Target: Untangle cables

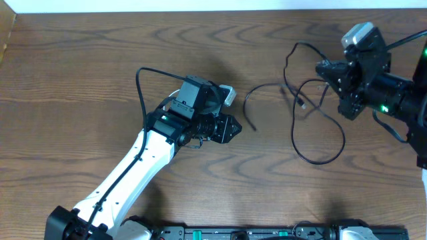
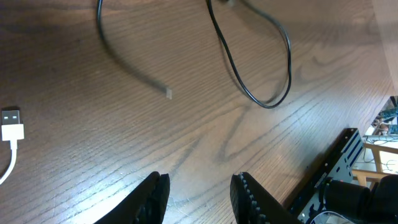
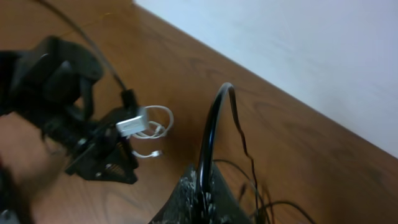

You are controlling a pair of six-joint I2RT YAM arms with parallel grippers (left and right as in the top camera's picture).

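Two cables lie on the wooden table (image 1: 80,60): the black cable (image 1: 315,162) sprawls in loose loops to the right of the left gripper (image 1: 233,128), and the white cable (image 3: 163,127) sits bunched close beside it. From overhead the arm mostly hides the white cable, but the right wrist view shows its little coil, and the left wrist view shows its USB plug (image 2: 11,123) and the left fingers (image 2: 154,196) apart, holding nothing. Far right of the left gripper, the right gripper (image 3: 200,190) pinches the black cable tight.
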